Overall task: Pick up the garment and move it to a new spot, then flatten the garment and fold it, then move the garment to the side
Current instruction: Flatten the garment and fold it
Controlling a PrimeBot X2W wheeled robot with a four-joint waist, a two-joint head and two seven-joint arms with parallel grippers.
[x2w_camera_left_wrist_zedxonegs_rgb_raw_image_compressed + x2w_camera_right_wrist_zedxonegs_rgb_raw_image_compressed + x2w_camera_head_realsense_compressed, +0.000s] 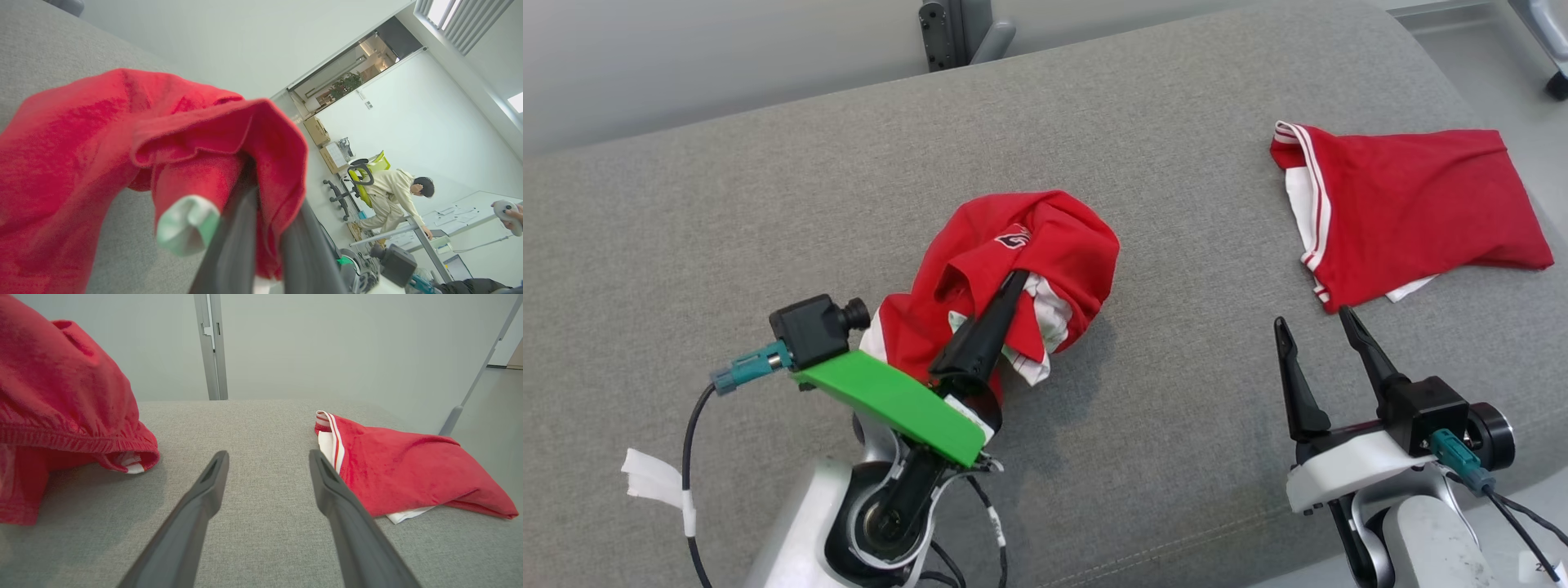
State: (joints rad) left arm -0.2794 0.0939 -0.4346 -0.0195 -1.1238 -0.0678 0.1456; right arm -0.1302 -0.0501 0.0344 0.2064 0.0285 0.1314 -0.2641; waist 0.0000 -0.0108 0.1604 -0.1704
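One red garment lies on grey cushion (pixel 768 204), another is held up above it. Crumpled garment (pixel 1045 237) at frame centre, pinched in closed left gripper (pixel 1013 286); folded garment (pixel 1413 204) upper right. Right gripper (pixel 1313 320) lower right, spread wide, empty. Fabric likely light, limp, bunches easily; grip hem edge or corner.

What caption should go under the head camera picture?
Left hand pinches a crumpled red garment; right hand open near a folded red garment on the grey cushion.
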